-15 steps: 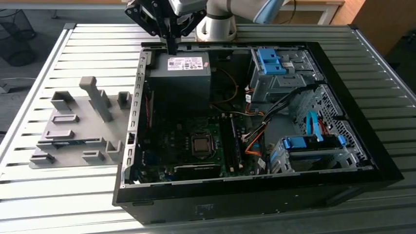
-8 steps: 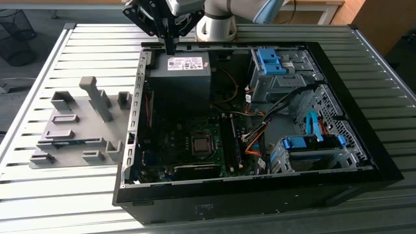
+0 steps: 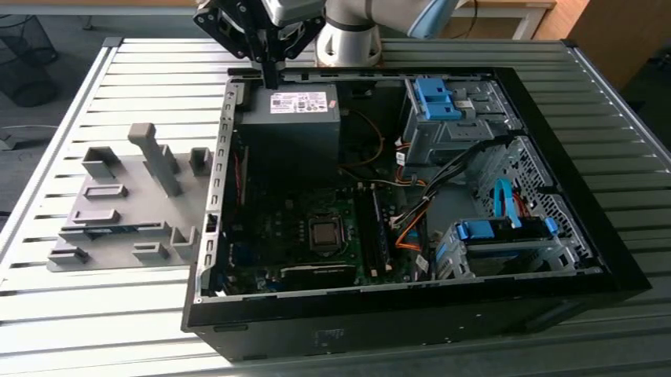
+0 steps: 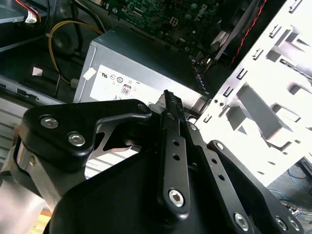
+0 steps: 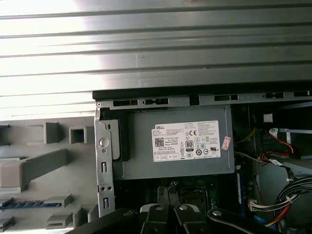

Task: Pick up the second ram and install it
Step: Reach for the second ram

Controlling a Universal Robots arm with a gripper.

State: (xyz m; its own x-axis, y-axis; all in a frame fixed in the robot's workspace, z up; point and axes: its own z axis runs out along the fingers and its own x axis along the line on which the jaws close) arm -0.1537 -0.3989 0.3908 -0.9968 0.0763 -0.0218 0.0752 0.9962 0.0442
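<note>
Pincer (image 3: 269, 75) hangs in the upper middle of the exterior view, its black fingers pressed together with nothing between them, the tip just above the back rim of the open computer case (image 3: 419, 334). In the second wrist view the closed tips (image 4: 169, 100) (image 5: 167, 191) sit over the grey power supply box (image 3: 288, 126) (image 4: 141, 63) (image 5: 175, 146), which fills the case corner right under them. Behind the pincer stands the arm's pale base (image 3: 351, 39).

Further into the case lie the green mainboard (image 3: 283, 228), a row of long dark slots (image 3: 375, 228), a tangle of orange and black cables (image 3: 411, 228) and two blue drive brackets (image 3: 435, 98) (image 3: 504, 229). The case's perforated metal side wall (image 3: 215, 196) stands between the case interior and the grey fixture plate (image 3: 115, 212) (image 5: 29, 168) on the exterior view's left, with a tall grey post (image 3: 157, 157) rising from that plate.

The second ram (image 3: 110, 229) (image 5: 22, 202), a thin blue strip, lies flat in a slot low on the fixture plate, outside the case, well apart from the pincer, lower and to the left in the exterior view. All rests on a slatted metal table (image 3: 63, 330) (image 5: 156, 48).
</note>
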